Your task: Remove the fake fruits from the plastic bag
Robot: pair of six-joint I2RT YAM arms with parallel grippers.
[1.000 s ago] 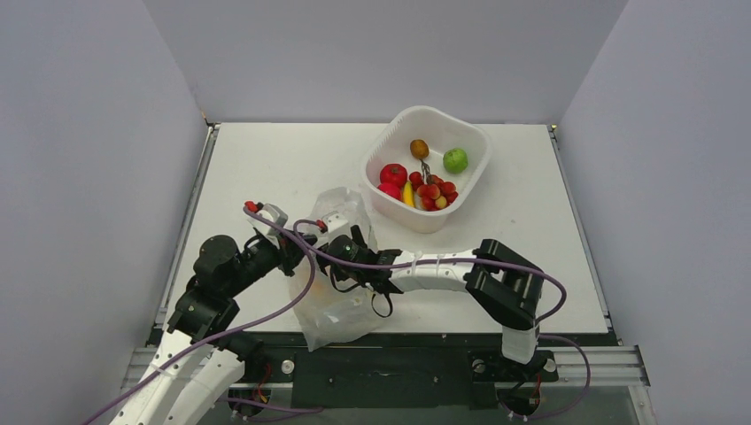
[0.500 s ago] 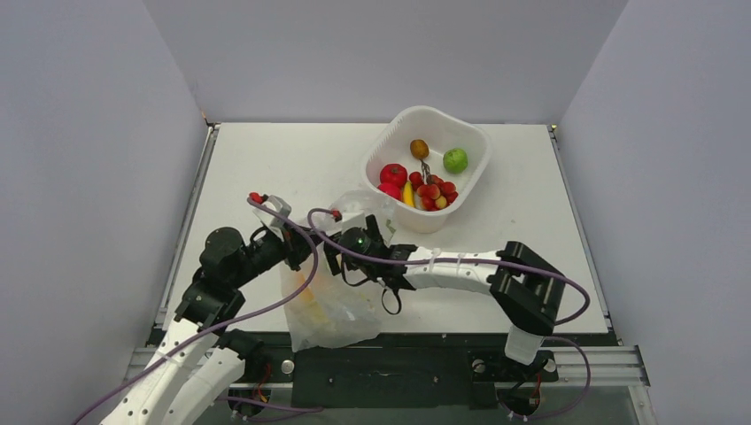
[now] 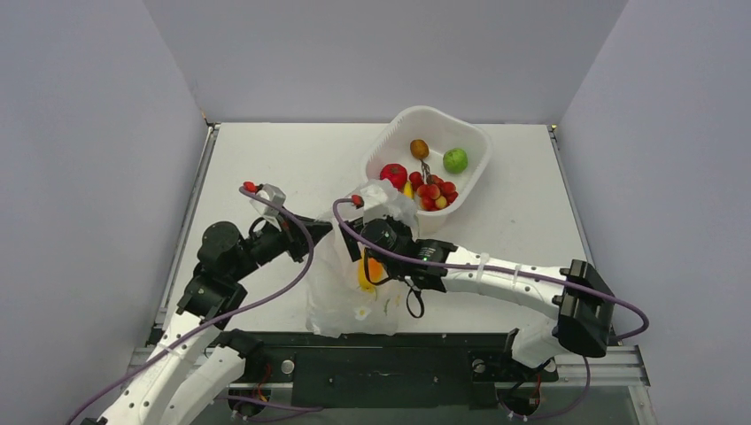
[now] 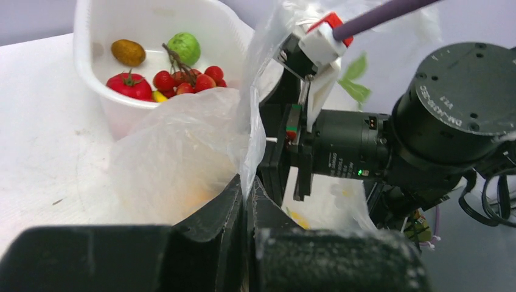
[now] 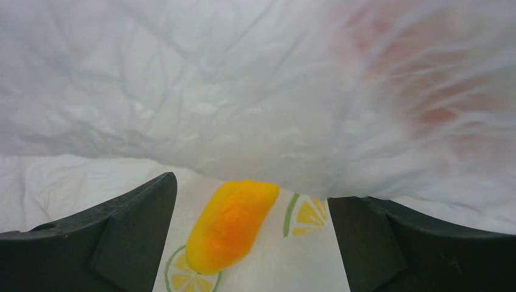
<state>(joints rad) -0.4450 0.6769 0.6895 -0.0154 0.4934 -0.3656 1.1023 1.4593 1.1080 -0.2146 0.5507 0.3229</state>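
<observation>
Bag [image 3: 341, 297] film is pinched flat between the closed fingers of the left gripper [image 4: 246, 188], which holds one side of the mouth up off the counter [image 3: 266, 159]. The rest of the bag sags below and to that gripper's right, its bottom resting near the counter's front edge. The right gripper [image 5: 251, 204] is down inside the bag, jaws spread wide and gripping nothing. Just ahead of it, between the two fingertips and apparently touching neither, the mango [image 5: 231, 225] lies lengthwise on the lemon-printed film; from above it shows as an orange patch through the bag wall. Above and to the right of this gripper a reddish blur shows through the crinkled film, too vague to identify. Beyond both grippers, with the bag's raised top reaching its near wall, stands the tub [image 3: 425, 113]. In it lie the red fruit [image 3: 393, 175], the grapes [image 3: 434, 190], an apple [image 3: 455, 160] and a brown fruit [image 3: 419, 149].
</observation>
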